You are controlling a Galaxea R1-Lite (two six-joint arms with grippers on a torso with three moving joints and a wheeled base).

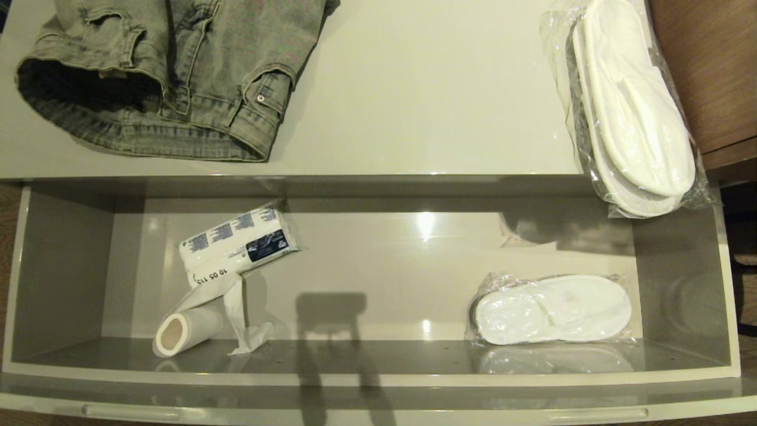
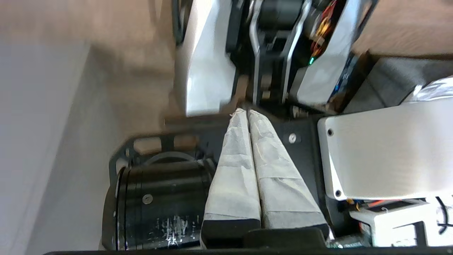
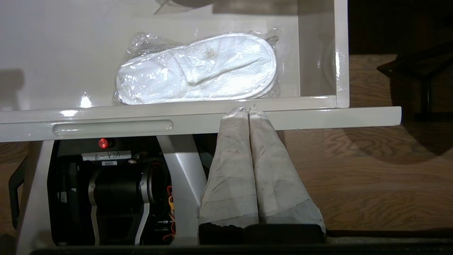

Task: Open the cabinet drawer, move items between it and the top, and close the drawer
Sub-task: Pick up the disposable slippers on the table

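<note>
The cabinet drawer (image 1: 65, 266) stands pulled fully out, its front (image 3: 318, 118) with slot handles (image 1: 130, 411) nearest me. Inside at the right lies a wrapped pair of white slippers (image 1: 553, 307) (image 3: 198, 69). On the top (image 1: 426, 89) the folded denim garment (image 1: 177, 77) rests at the far left, and a second wrapped slipper pair (image 1: 633, 106) lies at the right, overhanging the drawer. Neither gripper shows in the head view. My right gripper (image 3: 247, 109) is shut and empty, low in front of the drawer's right end. My left gripper (image 2: 246, 111) is shut and empty, down by my own base.
A white tissue pack with blue print (image 1: 239, 242) and a partly unrolled white paper roll (image 1: 186, 328) lie in the drawer's left half. Brown wooden furniture (image 1: 709, 65) borders the top on the right. Wood floor (image 3: 371, 177) lies below the drawer front.
</note>
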